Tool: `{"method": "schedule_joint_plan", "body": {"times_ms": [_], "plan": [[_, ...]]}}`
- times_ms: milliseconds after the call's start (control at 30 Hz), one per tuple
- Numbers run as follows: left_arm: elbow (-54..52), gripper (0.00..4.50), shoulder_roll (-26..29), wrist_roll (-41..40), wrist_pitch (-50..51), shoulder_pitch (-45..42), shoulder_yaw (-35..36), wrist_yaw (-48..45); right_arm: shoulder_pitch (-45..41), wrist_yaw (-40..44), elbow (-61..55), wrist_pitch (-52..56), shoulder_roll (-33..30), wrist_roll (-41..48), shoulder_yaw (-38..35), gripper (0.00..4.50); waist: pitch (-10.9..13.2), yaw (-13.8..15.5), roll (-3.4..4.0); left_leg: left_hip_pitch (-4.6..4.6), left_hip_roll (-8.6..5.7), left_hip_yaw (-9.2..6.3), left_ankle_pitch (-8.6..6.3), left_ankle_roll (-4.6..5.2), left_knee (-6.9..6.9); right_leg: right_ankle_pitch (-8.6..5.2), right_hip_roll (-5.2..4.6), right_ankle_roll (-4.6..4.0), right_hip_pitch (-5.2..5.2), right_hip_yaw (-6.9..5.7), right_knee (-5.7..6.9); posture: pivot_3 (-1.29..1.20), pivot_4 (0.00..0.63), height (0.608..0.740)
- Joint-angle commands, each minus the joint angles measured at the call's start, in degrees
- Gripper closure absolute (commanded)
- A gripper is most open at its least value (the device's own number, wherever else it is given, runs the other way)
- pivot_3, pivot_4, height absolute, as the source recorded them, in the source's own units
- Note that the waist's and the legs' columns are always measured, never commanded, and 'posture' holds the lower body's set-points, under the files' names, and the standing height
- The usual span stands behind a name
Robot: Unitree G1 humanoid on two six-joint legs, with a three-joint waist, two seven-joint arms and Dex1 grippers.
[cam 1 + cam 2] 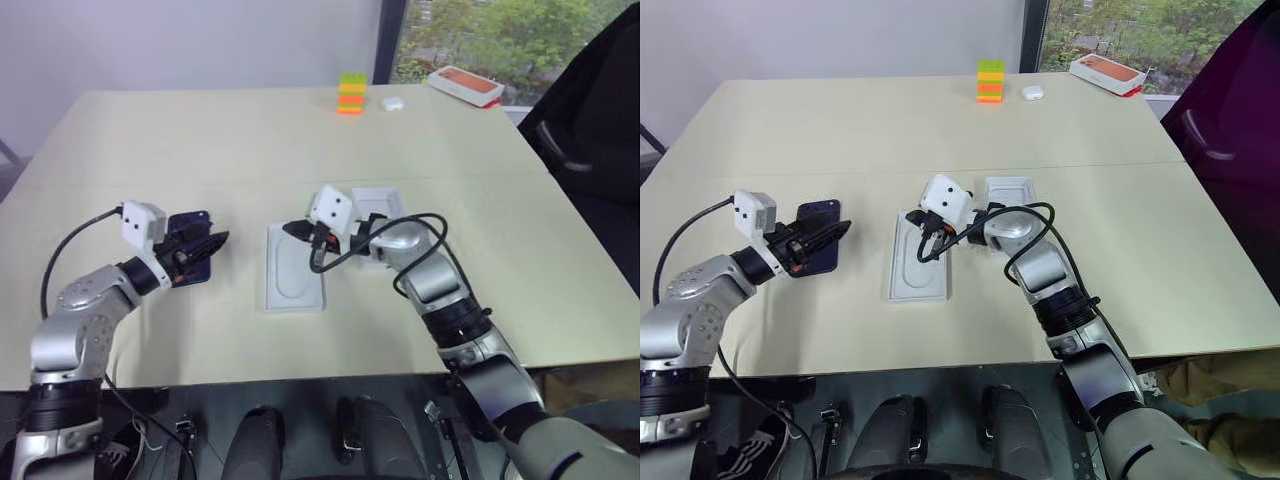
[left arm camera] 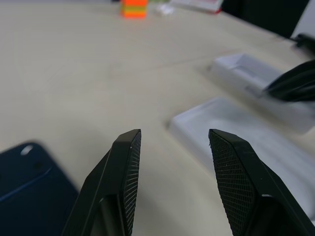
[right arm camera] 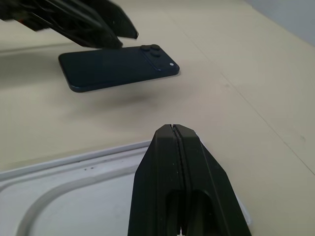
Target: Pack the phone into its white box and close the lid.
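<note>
The dark navy phone [image 1: 820,212] lies flat on the table at the left. My left gripper [image 1: 220,240] hangs over its right edge, open with nothing between its fingers [image 2: 125,167]; the phone [image 2: 24,182] sits beside them. A white insert [image 1: 293,275] with a rounded recess lies at the centre. My right gripper [image 1: 290,229] is shut and empty above the insert's far end. Behind the right arm lies a shallow white open-topped piece [image 1: 1008,190]; I cannot tell whether it is the white box or the lid.
At the far edge of the table stand a stack of coloured blocks [image 1: 351,93], a small white case [image 1: 392,102] and a white box with an orange top [image 1: 465,85]. A black chair [image 1: 590,130] is at the right.
</note>
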Motion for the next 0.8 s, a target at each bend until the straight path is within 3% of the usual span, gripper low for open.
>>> {"method": "schedule_joint_plan", "body": {"times_ms": [33,367,500,800], "plan": [[8.1,2.19,3.7,-2.1,7.2,-4.9,5.5,2.8,-1.4,-4.4,0.1,-2.2,2.9,-2.5,2.5,4.48,0.0,-0.1,0.00,-0.01,0.01,-0.03,0.00,0.00,0.00,0.00,0.02,0.00,-0.01,-0.03,0.00,0.00,0.150,0.740],[24.4,2.19,8.5,-1.1,15.6,-11.0,8.2,4.4,-5.0,-9.4,7.4,-7.0,8.5,-5.6,5.9,4.48,0.0,0.2,-0.04,-0.06,-0.07,0.11,0.00,0.00,0.00,0.00,-0.17,0.01,-0.02,0.02,-0.06,0.00,0.150,0.740],[33.5,2.19,9.9,-2.6,24.4,-15.4,8.6,3.8,-5.6,-10.0,9.0,-8.0,9.5,-6.1,6.4,4.48,0.0,0.2,-0.10,-0.07,-0.07,0.06,0.00,-0.01,0.02,0.01,-0.13,0.01,-0.01,0.00,-0.03,0.00,0.150,0.740],[36.5,2.19,8.5,-4.4,36.8,-19.7,3.6,-5.2,-4.4,-9.6,9.1,-8.6,9.1,-7.6,8.1,4.48,0.0,0.0,-0.10,-0.04,-0.07,0.08,0.01,-0.01,0.02,0.01,-0.13,0.01,-0.01,0.01,0.02,0.00,0.150,0.740]]}}
